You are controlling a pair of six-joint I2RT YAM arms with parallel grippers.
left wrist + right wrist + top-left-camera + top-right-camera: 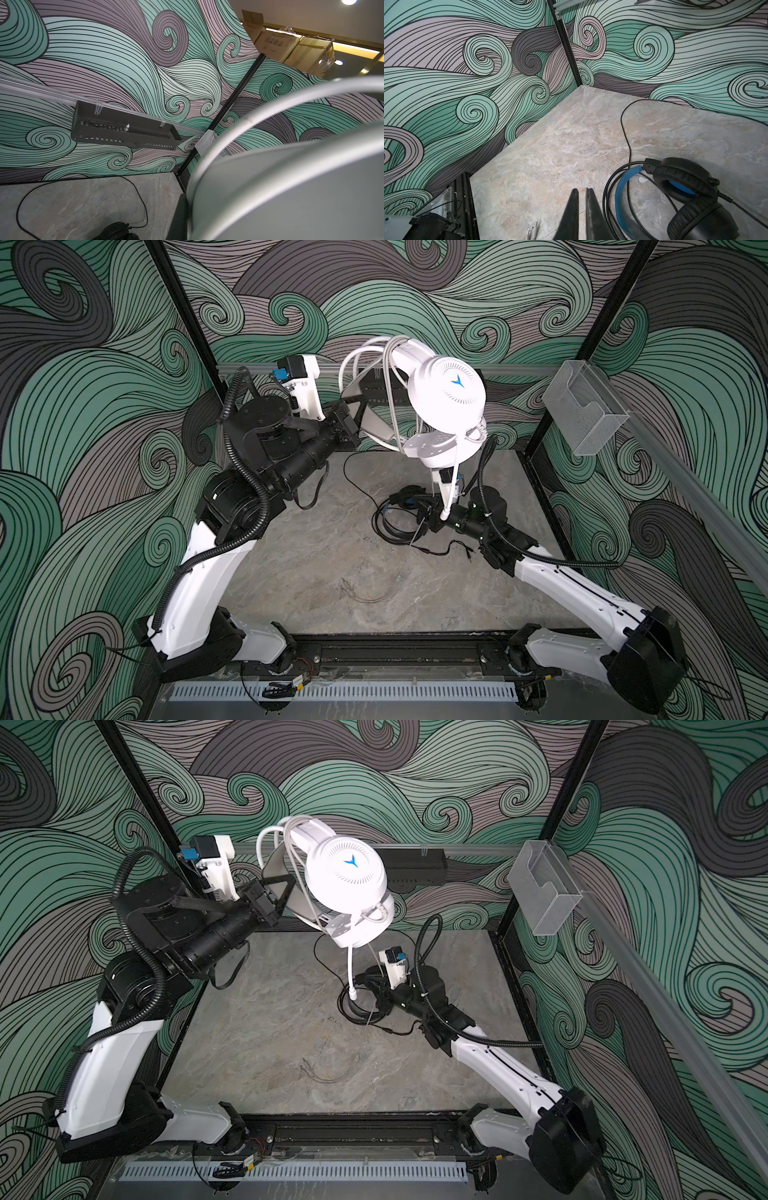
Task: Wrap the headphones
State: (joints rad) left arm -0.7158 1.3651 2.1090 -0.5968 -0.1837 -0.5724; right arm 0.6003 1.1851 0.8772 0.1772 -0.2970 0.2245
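Your left gripper (360, 400) clamps the white headset (446, 391) aloft by its headband (373, 423), your right gripper (582, 190) closing on its thin cable, well above the black headset (683, 178) on the table (550, 145).

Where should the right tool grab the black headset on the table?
Probably the blue-lined headband of the black headset, coming down from above: it lies flat, so the thin band stands on edge, clear of the bulky cups. Its cable loops close outside the band.

both top views look steeply down on the table (316, 572); wrist views sit nearer
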